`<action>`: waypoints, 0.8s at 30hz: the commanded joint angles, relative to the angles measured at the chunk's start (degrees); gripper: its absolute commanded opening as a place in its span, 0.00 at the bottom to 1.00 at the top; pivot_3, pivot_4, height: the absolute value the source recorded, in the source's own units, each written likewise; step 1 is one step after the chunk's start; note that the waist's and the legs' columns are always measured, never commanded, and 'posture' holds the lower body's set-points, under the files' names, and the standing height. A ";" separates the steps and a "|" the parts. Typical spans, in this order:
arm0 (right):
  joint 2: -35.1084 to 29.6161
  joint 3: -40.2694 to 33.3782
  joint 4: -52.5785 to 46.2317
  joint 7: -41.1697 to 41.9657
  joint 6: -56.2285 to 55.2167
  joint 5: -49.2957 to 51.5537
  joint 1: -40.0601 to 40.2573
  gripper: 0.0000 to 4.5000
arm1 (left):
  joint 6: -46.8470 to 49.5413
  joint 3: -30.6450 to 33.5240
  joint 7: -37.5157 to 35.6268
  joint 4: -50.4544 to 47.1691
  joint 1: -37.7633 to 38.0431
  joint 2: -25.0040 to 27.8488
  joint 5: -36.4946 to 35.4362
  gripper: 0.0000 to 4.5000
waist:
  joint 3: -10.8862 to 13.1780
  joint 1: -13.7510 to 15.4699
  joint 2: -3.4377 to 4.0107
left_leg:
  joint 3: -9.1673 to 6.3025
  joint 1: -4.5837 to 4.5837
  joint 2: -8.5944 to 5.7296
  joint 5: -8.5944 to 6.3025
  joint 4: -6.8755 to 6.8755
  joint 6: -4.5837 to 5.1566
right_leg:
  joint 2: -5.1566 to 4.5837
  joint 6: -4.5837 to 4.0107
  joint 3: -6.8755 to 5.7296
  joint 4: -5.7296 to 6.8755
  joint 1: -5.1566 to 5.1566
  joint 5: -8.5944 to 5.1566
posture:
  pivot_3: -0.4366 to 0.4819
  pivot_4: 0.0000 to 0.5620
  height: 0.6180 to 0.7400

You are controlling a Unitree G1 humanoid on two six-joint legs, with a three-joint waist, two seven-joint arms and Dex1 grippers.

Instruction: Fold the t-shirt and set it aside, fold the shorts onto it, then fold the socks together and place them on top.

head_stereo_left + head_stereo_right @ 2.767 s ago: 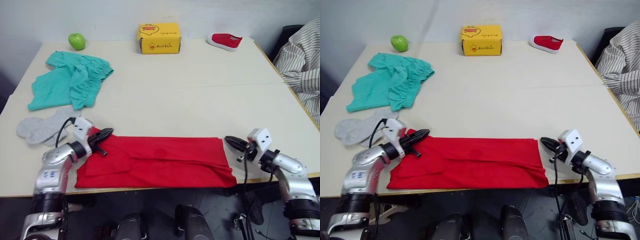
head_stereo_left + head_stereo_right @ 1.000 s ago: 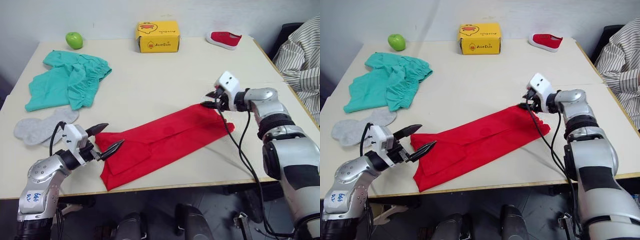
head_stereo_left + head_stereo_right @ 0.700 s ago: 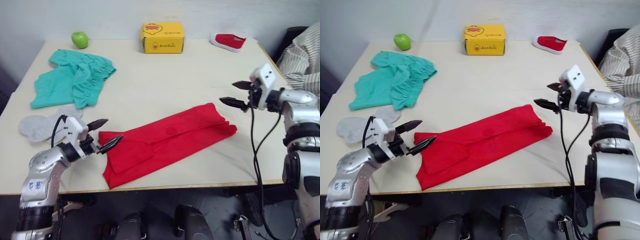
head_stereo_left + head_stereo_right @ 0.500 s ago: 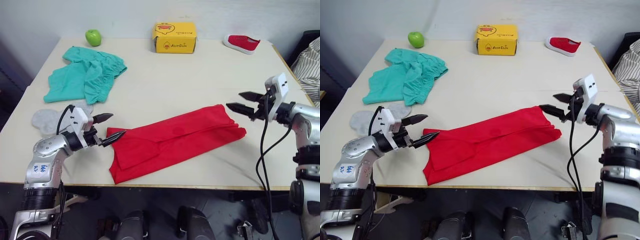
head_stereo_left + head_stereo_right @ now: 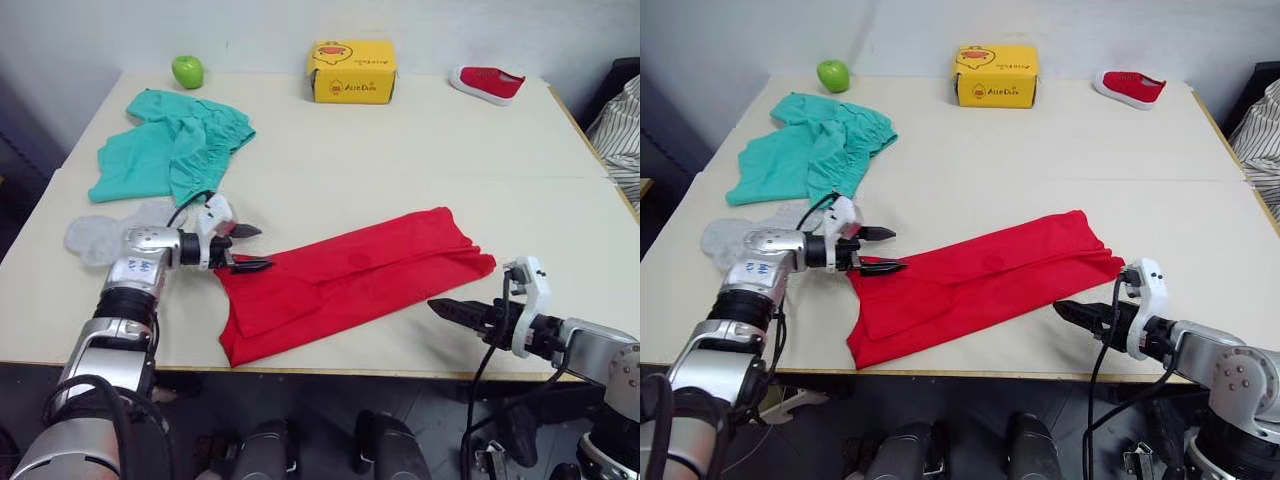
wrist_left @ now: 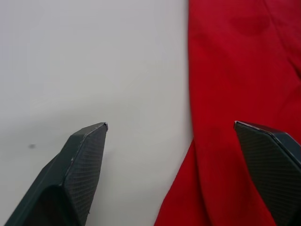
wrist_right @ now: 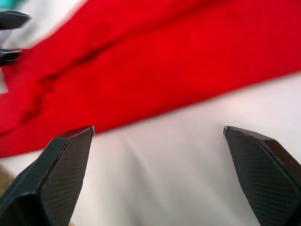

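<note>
The broad cream-coloured table [image 5: 400,170] carries everything here. The plain bright red cloth t-shirt [image 5: 350,280] lies on its near half, already folded into a long band that runs on a slant from the near left corner up toward the right; it looks light, limp and prone to slide on the smooth top, so the sound places to take hold are probably the two short ends, pinched through all layers so the fold does not fall open. The teal-green cloth shorts with a gathered waistband [image 5: 170,155] lie crumpled at the far left, equally soft, well apart from the shirt. The pair of light grey ankle socks [image 5: 105,232] lies flat beside the left forearm, just left of the shirt's end. Along the far edge stand a yellow cardboard box [image 5: 351,72], a small red shoe with a white sole [image 5: 487,81] and a green apple [image 5: 187,71], none in the way. The left gripper [image 5: 247,248] is spread at the shirt's upper left corner, one finger over cloth and one over bare table. The right gripper [image 5: 1080,314] is spread too, low over the table, near the shirt's long front edge and grasping nothing.
</note>
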 commanded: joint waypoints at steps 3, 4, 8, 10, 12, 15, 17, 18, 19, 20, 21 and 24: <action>1.96 7.48 0.21 -5.59 -8.29 -4.23 1.08 1.00 | -1.93 -0.97 -3.02 5.57 -4.73 -2.00 2.57 0.88 | -0.25 -0.14 -0.43 | 0.04 0.04 0.01 0.03 0.03 -0.04 | 0.08 0.00 0.02 0.02 0.02 0.00 | 0.48 0.27 1.00; 2.96 9.41 0.78 -6.32 -9.97 -4.78 0.93 1.00 | -2.10 -1.34 -3.51 6.48 -5.10 -2.29 3.13 0.80 | -0.38 -0.30 -0.64 | 0.05 0.06 0.05 0.04 0.04 -0.03 | 0.08 0.00 0.04 0.02 0.03 0.00 | 0.48 0.27 1.00; 5.87 17.29 3.11 -8.63 -16.19 -7.78 -0.05 1.00 | -0.92 -1.86 -3.84 8.83 -5.87 -3.34 4.56 0.50 | -0.67 -1.39 -1.12 | 0.07 0.16 0.15 0.07 0.03 -0.04 | 0.10 0.01 0.13 0.09 0.04 0.00 | 0.48 0.27 1.00; 7.15 18.69 4.80 -9.81 -18.73 -8.90 -0.76 0.96 | 0.11 -1.56 -6.37 7.70 -5.20 -3.80 3.71 0.34 | -0.70 -1.70 -1.17 | 0.08 0.20 0.15 0.07 0.02 -0.05 | 0.09 0.01 0.17 0.11 0.05 0.00 | 0.48 0.27 1.00; 7.92 18.80 6.00 -10.06 -21.04 -9.15 -1.03 0.85 | 0.27 -1.24 -6.32 6.19 -4.35 -4.13 3.57 0.20 | -0.70 -1.73 -1.18 | 0.09 0.21 0.17 0.08 0.01 -0.06 | 0.10 0.00 0.19 0.14 0.04 0.00 | 0.48 0.27 1.00; 7.48 19.93 6.78 -10.09 -24.65 -10.24 -0.28 0.63 | 0.20 -0.75 -5.92 3.91 -2.75 -3.85 3.56 0.00 | -0.70 -1.71 -1.18 | 0.11 0.22 0.16 0.08 0.01 -0.06 | 0.10 0.00 0.22 0.17 0.02 0.00 | 0.48 0.27 1.00; 7.20 19.59 7.13 -9.83 -26.61 -10.37 -0.19 0.46 | 0.51 -0.09 -5.36 1.28 -0.77 -3.20 3.15 0.00 | -0.70 -1.72 -1.18 | 0.12 0.22 0.16 0.08 0.00 -0.06 | 0.10 0.00 0.23 0.17 0.02 0.00 | 0.48 0.27 1.00; 6.71 19.48 7.65 -9.49 -27.55 -10.51 -0.43 0.39 | 0.84 0.28 -5.03 -0.33 0.34 -2.88 2.91 0.00 | -0.70 -1.78 -1.18 | 0.13 0.23 0.16 0.08 0.00 -0.06 | 0.10 0.00 0.25 0.17 0.02 -0.01 | 0.48 0.27 1.00; 6.14 19.41 8.19 -9.29 -28.36 -10.75 -0.68 0.30 | 1.57 0.73 -4.79 -2.31 1.58 -2.60 2.52 0.00 | -0.70 -1.84 -1.17 | 0.15 0.24 0.16 0.08 0.00 -0.06 | 0.10 -0.01 0.28 0.17 0.02 -0.01 | 0.48 0.27 1.00; 5.45 19.47 9.07 -9.08 -29.31 -11.11 -1.10 0.21 | 2.17 1.15 -4.24 -4.25 2.79 -2.37 2.32 0.00 | -0.70 -1.84 -1.17 | 0.16 0.25 0.17 0.08 -0.02 -0.06 | 0.10 -0.01 0.31 0.17 0.01 -0.01 | 0.48 0.27 1.00; 4.43 19.68 10.27 -8.45 -30.43 -11.49 -1.78 0.14 | 3.03 1.54 -3.82 -6.62 4.23 -2.08 2.00 0.00 | -0.70 -1.86 -1.17 | 0.16 0.26 0.17 0.08 -0.02 -0.06 | 0.10 -0.01 0.32 0.18 0.01 -0.01 | 0.48 0.27 1.00; 1.05 20.54 15.37 -6.33 -33.38 -12.74 -5.13 0.01 | 6.91 3.27 -1.35 -15.97 9.41 -1.33 0.24 0.00 | -0.68 -2.10 -1.14 | 0.23 0.30 0.18 0.08 -0.03 -0.06 | 0.10 -0.01 0.39 0.18 0.00 -0.01 | 0.48 0.27 1.00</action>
